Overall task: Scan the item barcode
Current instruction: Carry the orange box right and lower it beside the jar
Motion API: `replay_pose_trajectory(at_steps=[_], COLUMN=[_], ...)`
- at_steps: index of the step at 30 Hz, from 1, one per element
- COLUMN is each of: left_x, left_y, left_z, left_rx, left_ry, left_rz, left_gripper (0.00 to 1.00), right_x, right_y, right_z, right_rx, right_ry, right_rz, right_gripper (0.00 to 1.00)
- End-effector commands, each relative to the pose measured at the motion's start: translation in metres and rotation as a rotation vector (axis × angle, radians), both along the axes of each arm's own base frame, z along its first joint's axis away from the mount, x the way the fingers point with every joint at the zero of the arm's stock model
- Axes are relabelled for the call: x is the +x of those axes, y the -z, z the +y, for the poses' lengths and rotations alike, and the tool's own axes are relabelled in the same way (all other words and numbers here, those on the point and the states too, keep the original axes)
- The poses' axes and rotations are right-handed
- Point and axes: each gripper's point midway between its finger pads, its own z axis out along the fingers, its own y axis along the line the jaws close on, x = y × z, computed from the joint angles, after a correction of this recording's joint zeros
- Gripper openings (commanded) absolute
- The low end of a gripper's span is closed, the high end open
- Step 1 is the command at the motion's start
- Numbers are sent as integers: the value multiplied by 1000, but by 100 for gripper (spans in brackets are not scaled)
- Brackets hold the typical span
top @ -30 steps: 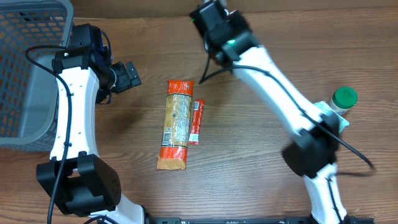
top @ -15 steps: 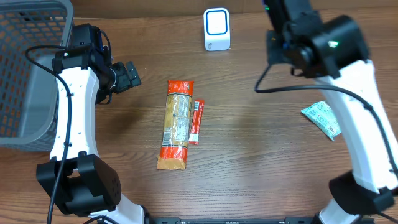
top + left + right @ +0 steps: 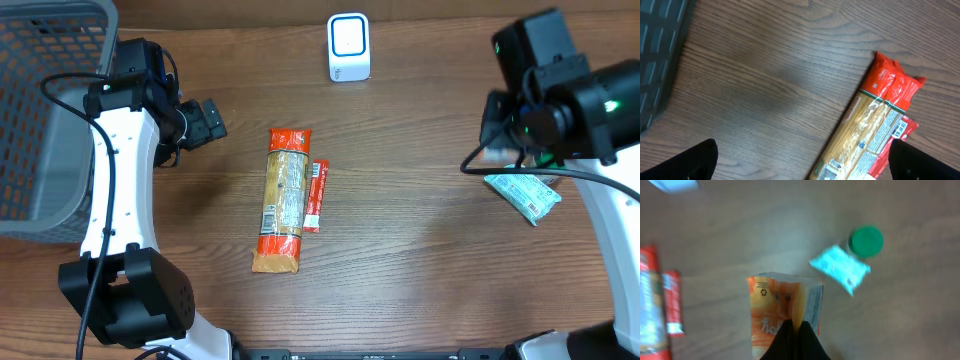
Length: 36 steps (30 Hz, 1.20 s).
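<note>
The one orange-and-white packet [image 3: 782,310] is clamped at its near edge in my right tool [image 3: 794,330], held over the brown wooden worktop [image 3: 400,250]. It bears a small recycling mark and white script beginning "ho", the rest hidden by my tool. Beneath it lie one pale green crinkled sachet [image 3: 840,269] and one round green cap [image 3: 866,241], just beside each other. One white box scanner with a blue-rimmed window [image 3: 349,47] stands at the far edge. Mid-worktop, one long pasta packet with red ends [image 3: 283,200] lies just beside one slim red sachet [image 3: 316,197]. My left tool [image 3: 208,122] is spread wide, empty, near one grey mesh basket [image 3: 40,100].
</note>
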Motion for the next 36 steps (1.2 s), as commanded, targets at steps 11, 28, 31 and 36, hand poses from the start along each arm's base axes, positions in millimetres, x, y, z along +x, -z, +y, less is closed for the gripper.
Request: replay_pose_trajectory(at_steps=[11, 28, 31, 36], left_x=[3, 3, 3, 3], left_y=[-4, -4, -4, -4], left_z=[-1, -1, -1, -2], left_rx=[10, 10, 10, 10], left_ry=[21, 21, 21, 21], left_rz=[-11, -11, -11, -11], left_gripper=[100, 100, 100, 100], right_x=[-12, 18, 21, 29], right_y=[152, 271, 270, 263], right_z=[-35, -54, -67, -79], right_rx=[-47, -191, -268, -326], right_ry=[118, -133, -96, -54], right_rz=[236, 29, -2, -52], right_gripper=[4, 4, 4, 4])
